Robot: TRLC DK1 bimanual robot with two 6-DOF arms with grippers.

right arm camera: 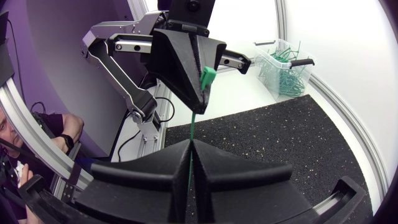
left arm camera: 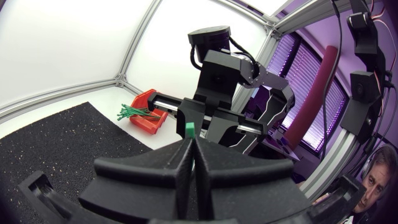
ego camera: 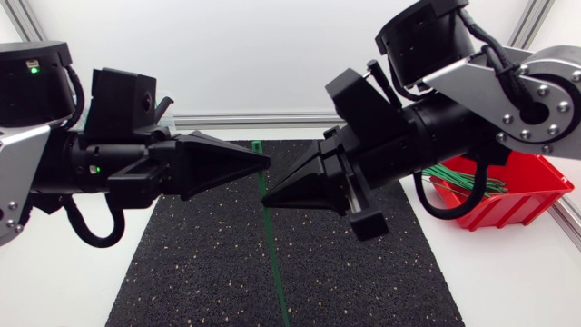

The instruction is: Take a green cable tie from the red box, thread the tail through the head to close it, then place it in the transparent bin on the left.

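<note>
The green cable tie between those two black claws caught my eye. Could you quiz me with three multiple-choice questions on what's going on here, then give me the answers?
1. Where is the red box?
A. At the robot's right, beside the black mat
B. In the middle of the mat
C. Held up by the left arm

2. How many grippers grip the green cable tie?
A. None
B. One
C. Two

3. What state is the tie in?
A. Closed into a loop
B. A straight strip, not yet threaded
C. Snapped in two

Answers:
1 A: the head view shows it off the mat's right edge, under the right arm.
2 C: the left gripper pinches its head end and the right gripper is shut on the strap just below.
3 B: the strap runs in one straight line from the grippers downward.
</note>
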